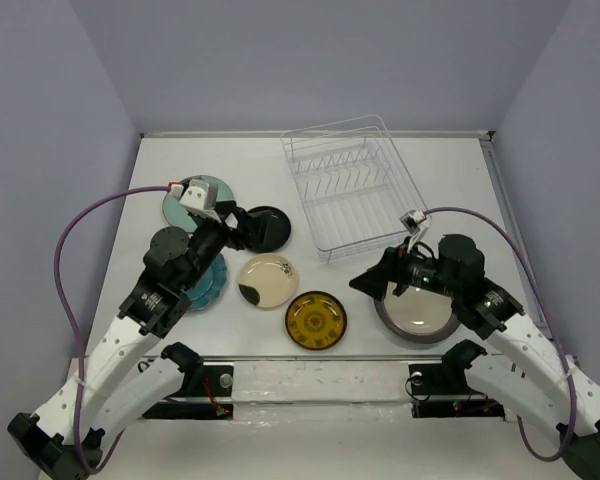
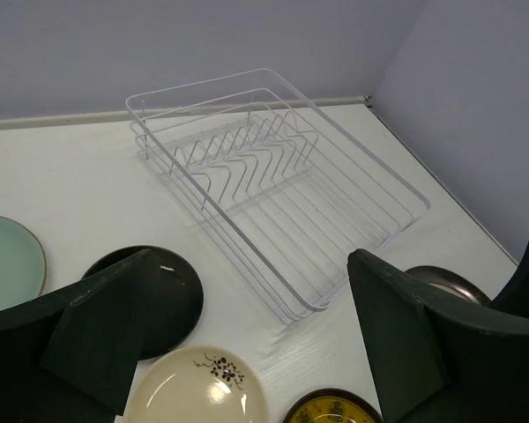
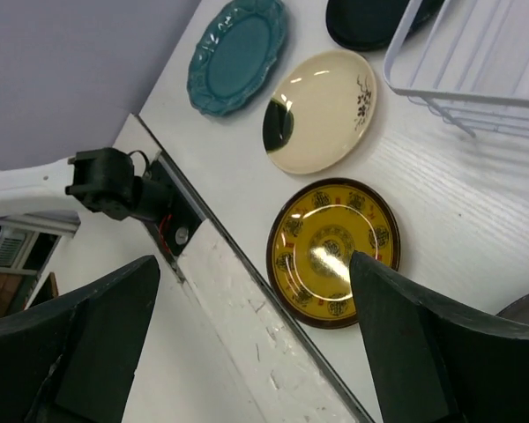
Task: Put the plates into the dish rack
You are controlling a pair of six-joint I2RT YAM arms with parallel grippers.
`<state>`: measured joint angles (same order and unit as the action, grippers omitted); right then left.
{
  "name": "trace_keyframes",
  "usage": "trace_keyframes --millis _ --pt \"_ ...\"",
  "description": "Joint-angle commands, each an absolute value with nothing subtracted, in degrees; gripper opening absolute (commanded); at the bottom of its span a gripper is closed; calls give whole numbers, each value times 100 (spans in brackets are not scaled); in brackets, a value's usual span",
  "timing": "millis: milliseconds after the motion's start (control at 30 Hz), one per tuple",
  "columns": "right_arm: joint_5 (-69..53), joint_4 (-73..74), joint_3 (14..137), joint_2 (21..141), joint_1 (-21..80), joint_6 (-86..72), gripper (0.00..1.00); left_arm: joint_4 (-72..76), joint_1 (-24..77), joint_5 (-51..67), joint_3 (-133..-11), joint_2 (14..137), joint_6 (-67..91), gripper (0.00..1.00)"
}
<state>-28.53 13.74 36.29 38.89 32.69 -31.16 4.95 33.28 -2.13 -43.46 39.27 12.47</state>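
Jaws gape wide and empty on left gripper (image 2: 249,291) and right gripper (image 3: 253,282). Pinch the black plate (image 1: 272,230) by its rim, seemingly nearest the left, and stand it between dish rack (image 1: 352,185) prongs.

**Glazed crockery, matt claw**

The dish rack (image 1: 352,195) is thin wire with a smooth white coating. The small black plate (image 2: 159,295) is glossy and catches a bright spot of light. The cream plate (image 3: 322,110) and the amber-yellow plate (image 3: 333,251) also shine like glazed ceramic. The teal plate (image 3: 238,53) looks glazed, with a moulded, scalloped rim. The white surface (image 3: 450,185) shows a faint wood-like grain and a dull sheen. The left claw (image 2: 249,260) has fingers (image 2: 397,352) that look like matt, dark plastic.
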Motion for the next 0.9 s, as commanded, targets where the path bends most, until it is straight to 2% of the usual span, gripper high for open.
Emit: trace_keyframes --millis 0,100,233,600,867 --pt "-3049 1310 3288 3999 3296 -3304 95 791 3313 -79 -4368 3841 1142 99" --pt "-3331 784 2857 4148 3296 -3375 97 782 3313 -70 -4377 3771 1090 99" --pt "-2989 817 2558 4323 3296 -3331 98 835 3313 -26 -4342 3674 1072 99" --pt "-2338 326 1863 5177 3524 -3595 85 835 3322 141 -4342 3691 1046 99" --pt "-1960 -1097 1679 6459 4254 -4086 78 853 3313 193 -4342 3753 1072 99"
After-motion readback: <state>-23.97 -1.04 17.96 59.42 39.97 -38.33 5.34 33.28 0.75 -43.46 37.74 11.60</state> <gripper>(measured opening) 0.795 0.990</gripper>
